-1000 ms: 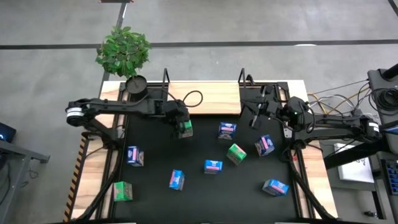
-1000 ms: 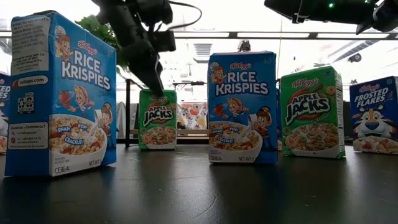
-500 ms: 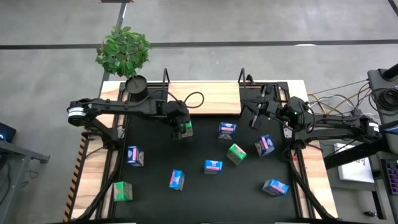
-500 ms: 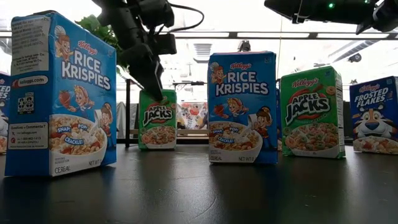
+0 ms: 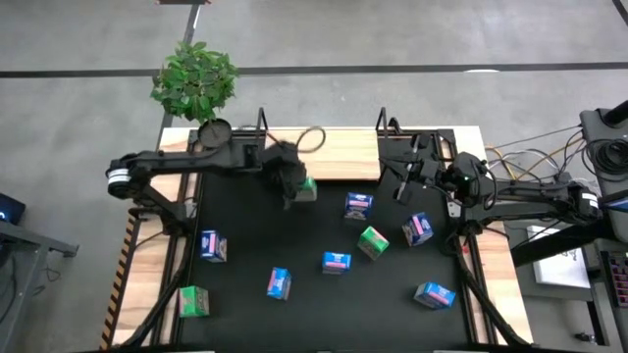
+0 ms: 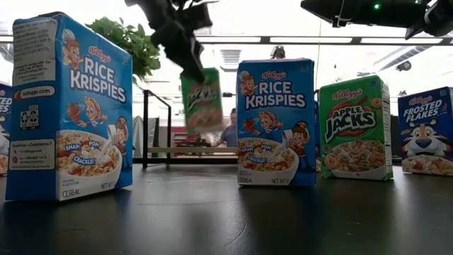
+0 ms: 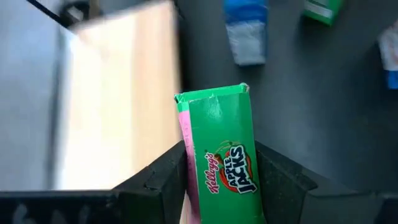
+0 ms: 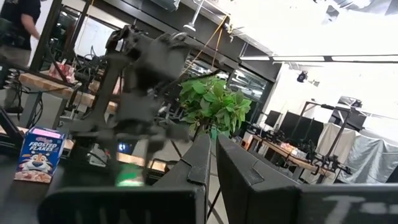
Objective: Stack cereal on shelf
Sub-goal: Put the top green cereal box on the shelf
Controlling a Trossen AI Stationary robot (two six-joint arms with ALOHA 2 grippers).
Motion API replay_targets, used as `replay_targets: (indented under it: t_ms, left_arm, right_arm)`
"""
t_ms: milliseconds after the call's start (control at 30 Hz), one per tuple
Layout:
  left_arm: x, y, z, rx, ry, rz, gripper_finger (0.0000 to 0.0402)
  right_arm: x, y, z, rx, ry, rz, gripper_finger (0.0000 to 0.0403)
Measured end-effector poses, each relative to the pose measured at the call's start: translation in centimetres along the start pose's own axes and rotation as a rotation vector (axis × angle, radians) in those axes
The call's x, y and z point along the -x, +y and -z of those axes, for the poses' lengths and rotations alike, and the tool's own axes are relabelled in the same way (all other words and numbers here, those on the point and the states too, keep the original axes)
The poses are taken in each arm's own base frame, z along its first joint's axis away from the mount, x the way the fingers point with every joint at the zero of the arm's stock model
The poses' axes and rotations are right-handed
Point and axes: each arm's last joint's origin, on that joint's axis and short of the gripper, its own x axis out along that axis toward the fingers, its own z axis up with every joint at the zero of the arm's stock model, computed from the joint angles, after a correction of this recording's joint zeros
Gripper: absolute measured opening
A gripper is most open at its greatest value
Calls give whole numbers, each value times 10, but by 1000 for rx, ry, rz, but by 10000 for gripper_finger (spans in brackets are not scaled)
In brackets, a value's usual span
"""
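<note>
A black counter (image 5: 324, 304) is being viewed from above, with pale wood strips at its edges, a grey floor around it and a potted plant (image 5: 194, 76) just beyond its far left corner. Along the far edge a light wooden shelf (image 5: 343, 147) is lying between thin black uprights, and nothing is seen on it, so the stacking is judged to be at its beginning.

A green cereal box (image 7: 225, 155) is being held by the left gripper (image 5: 289, 179), lifted clear of the counter and tilted; in the low view it (image 6: 201, 99) is hanging in the air with blurred print. It is being carried close to the shelf's front edge, presumably so that it can be set down there. In the left wrist view the box is being pinched by its two broad faces between the dark fingers (image 7: 163, 177), one finger on each side, with the box's upper half sticking out past the fingertips and the shelf board showing beside it.

The other boxes are being left scattered across the counter, well apart from one another: blue ones (image 5: 213, 246), another green one (image 5: 372, 241) near the middle and one more green one (image 5: 194, 301) by the near left edge.

The right gripper (image 5: 405, 173) is being kept waiting above the far right corner of the counter, its fingers (image 8: 205, 158) clenched together on nothing.
</note>
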Motion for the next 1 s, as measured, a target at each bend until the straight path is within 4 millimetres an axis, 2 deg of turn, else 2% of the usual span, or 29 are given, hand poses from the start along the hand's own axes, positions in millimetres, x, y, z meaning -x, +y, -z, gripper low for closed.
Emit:
replay_targets:
  t_ms: [133, 300, 500, 633, 833, 1000]
  left_arm:
    - [12, 30, -1, -46, -23, -73, 149]
    - [20, 67, 10, -6, -37, -135, 149]
    - [21, 92, 26, 25, -57, -171, 149]
    - [11, 101, 31, 35, -51, -187, 149]
    - [-26, 113, 38, 62, 49, -131, 148]
    - [-45, 133, 40, 85, 121, -118, 148]
  right_arm:
    - [0, 0, 0, 0, 3, -1, 18]
    - [0, 0, 0, -1, 3, -2, 18]
    - [0, 0, 0, -1, 3, -1, 18]
    - [0, 0, 0, -1, 3, -1, 18]
    - [0, 0, 0, -1, 3, -1, 18]
    - [0, 0, 1, 0, 9, -4, 18]
